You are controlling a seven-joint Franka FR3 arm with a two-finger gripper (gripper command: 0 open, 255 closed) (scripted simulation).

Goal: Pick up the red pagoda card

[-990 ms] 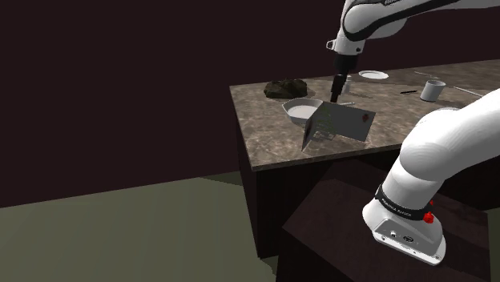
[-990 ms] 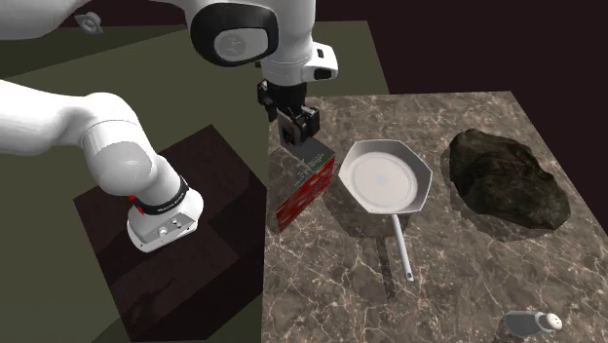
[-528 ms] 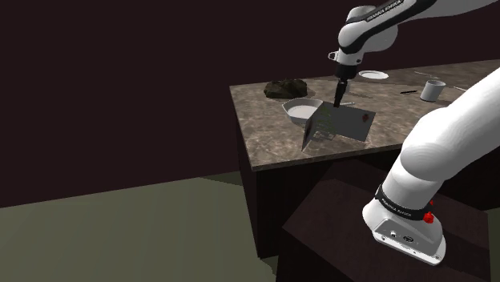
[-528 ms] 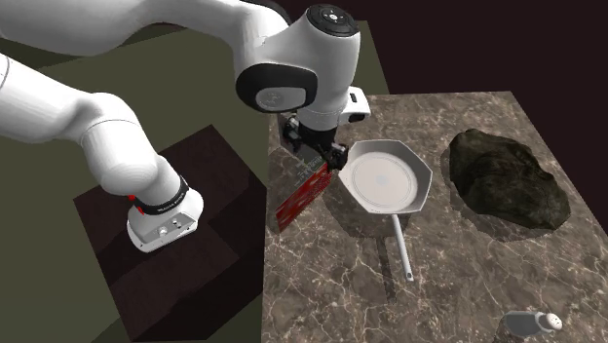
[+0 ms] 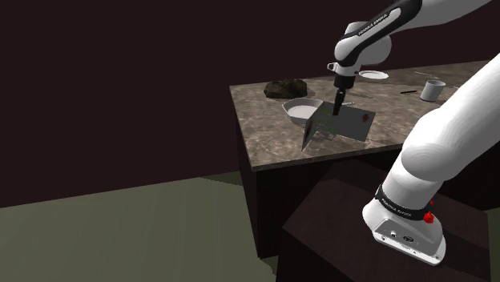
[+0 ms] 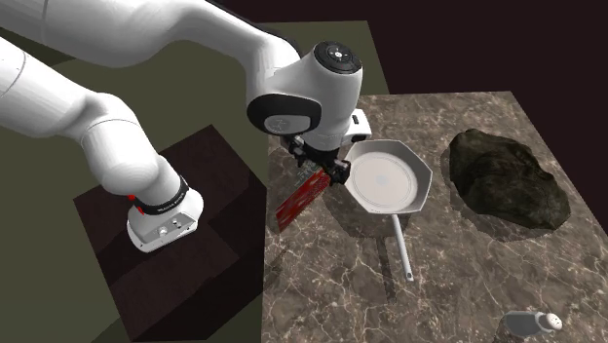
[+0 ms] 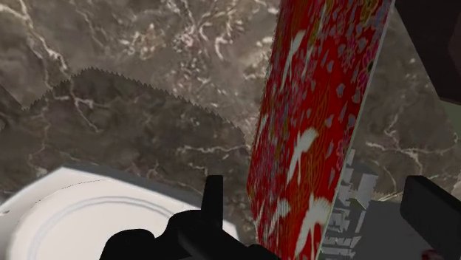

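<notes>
The pagoda card (image 7: 314, 125) is a folded card standing tent-like on the marble counter, red and patterned on one face and grey on the other. It appears near the counter's front edge (image 5: 336, 124) and beside the pan (image 6: 302, 198). My gripper (image 5: 337, 106) (image 6: 326, 171) has come down over the card's upper edge. In the wrist view the gripper (image 7: 325, 214) is open, with the card's edge between the two fingers and a gap on each side. One fingertip (image 7: 214, 193) is beside the red face; the other (image 7: 436, 214) is off the grey face.
A pale pan (image 6: 390, 180) (image 5: 300, 108) with a long handle lies right next to the card. A dark rock-like lump (image 6: 507, 180) sits behind it. A shaker (image 6: 531, 321) stands upright, and a mug (image 5: 433, 90) and plate (image 5: 373, 75) stand farther off. The counter edge (image 5: 264, 152) drops to the floor.
The gripper has turned and come down from above the card's end to straddle its upper edge by the pan. The card has not moved.
</notes>
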